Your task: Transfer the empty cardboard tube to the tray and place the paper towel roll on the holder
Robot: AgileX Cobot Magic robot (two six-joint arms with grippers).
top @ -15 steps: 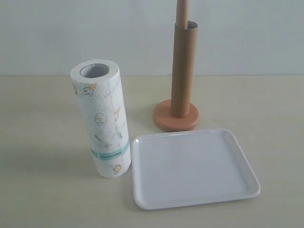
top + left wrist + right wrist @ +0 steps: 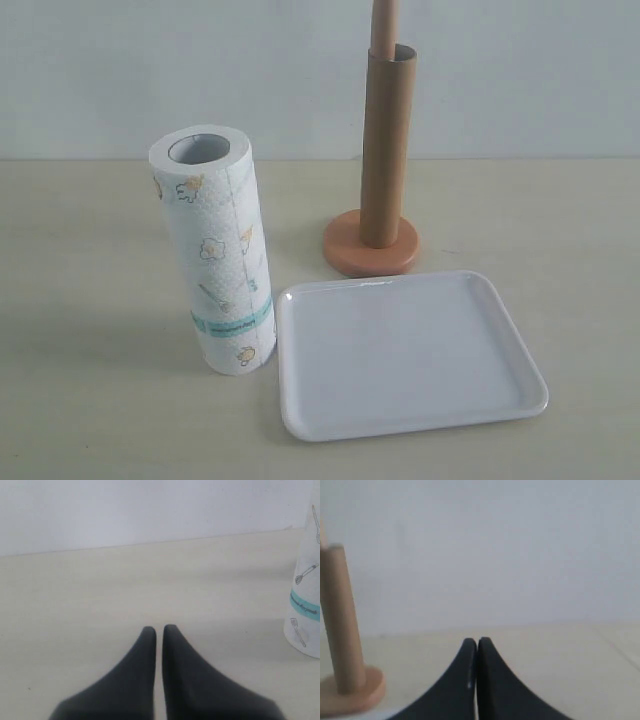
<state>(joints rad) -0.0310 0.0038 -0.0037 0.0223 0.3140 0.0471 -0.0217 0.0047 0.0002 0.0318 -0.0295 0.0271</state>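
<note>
Left gripper (image 2: 159, 628) and right gripper (image 2: 477, 641) pinched together — nothing held.
Ahead of left fingers, off to one side: paper towel roll (image 2: 307, 580), upright; off to the left of right fingers: empty cardboard tube (image 2: 342, 625) over the holder (image 2: 370, 690) (tray (image 2: 410, 350) near its base).

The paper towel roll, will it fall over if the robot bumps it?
It would probably tip easily: the paper towel roll stands on end, much taller than wide. Once down it would likely roll, being round. It looks soft with a hollow core, so a squeeze may dent it, not break it.
</note>
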